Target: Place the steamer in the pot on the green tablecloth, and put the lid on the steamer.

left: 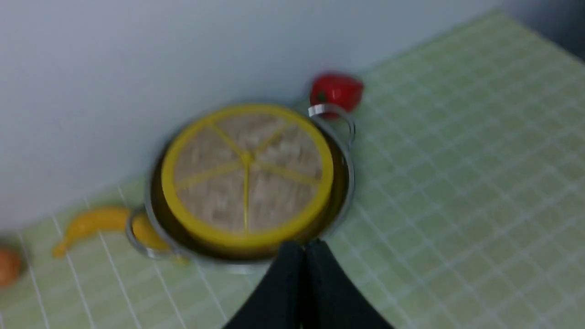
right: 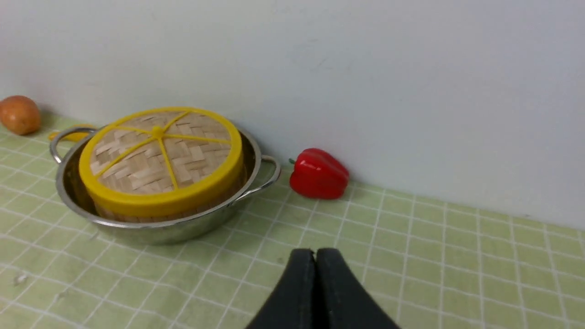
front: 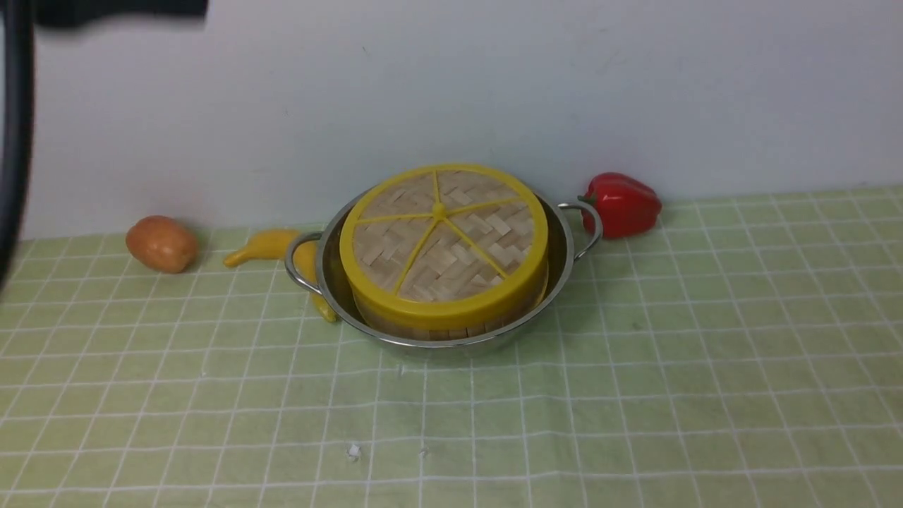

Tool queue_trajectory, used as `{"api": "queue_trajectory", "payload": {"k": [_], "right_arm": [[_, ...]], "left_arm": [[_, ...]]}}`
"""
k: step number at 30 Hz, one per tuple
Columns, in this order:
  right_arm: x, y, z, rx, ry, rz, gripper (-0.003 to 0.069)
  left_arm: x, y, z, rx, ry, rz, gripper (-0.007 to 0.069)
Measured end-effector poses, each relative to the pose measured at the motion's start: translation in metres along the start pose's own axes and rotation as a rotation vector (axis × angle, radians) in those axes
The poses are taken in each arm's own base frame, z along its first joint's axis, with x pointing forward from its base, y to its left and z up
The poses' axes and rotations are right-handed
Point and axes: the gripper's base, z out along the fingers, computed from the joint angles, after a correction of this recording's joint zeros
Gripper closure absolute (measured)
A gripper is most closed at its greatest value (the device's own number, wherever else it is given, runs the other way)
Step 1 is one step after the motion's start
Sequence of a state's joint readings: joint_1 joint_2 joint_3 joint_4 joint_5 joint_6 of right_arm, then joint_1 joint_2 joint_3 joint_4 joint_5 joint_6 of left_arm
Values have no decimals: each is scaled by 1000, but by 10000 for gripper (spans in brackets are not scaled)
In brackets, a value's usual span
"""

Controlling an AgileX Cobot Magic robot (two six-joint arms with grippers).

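**A:** Pale green tablecloth with a white grid runs back to a plain white wall. Where is the stainless-steel pot?

**B:** It stands on the cloth close to the wall. The bamboo steamer sits inside the pot, and a gap shows between its side and the pot's rim. Only a strip of its slatted wall is visible.

**A:** And the lid?

**B:** It is on top of the steamer and covers it: a yellow rim and five yellow spokes over woven strips.

**A:** What lies around the pot?

**B:** A red bell pepper lies just beside the pot's right handle, against the wall. A banana lies at the left handle, partly hidden behind it. A potato is farther out from the pot on that same side.

**A:** The grippers?

**B:** The left gripper has its black fingers pressed together with nothing between them. It looks down at the pot from the near side, though that view is blurred. The right gripper is likewise closed and empty. It is over bare cloth, apart from the pot, on the pepper's side.
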State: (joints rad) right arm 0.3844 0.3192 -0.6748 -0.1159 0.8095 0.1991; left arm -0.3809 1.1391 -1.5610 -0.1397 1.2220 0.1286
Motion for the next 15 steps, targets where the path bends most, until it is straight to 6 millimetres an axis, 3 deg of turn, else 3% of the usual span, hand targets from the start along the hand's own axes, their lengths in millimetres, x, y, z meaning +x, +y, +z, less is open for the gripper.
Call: {"api": "queue_trajectory", "payload": {"k": [1, 2, 3, 8, 11, 15], "right_arm": [[11, 0, 1, -12, 6, 13, 663], [15, 0, 1, -16, 6, 19, 663], [31, 1, 4, -34, 30, 45, 663], [50, 3, 10, -70, 75, 95, 659], [51, 6, 11, -94, 83, 127, 652], [51, 8, 10, -114, 85, 153, 641]], "left_arm": [[26, -2, 10, 16, 61, -12, 648], [29, -2, 15, 19, 76, -16, 648], [61, -5, 24, 39, 97, -36, 648], [119, -9, 44, 56, 72, -88, 648], [144, -11, 47, 65, 33, -117, 648], [153, -15, 38, 84, 3, -133, 646]]}}
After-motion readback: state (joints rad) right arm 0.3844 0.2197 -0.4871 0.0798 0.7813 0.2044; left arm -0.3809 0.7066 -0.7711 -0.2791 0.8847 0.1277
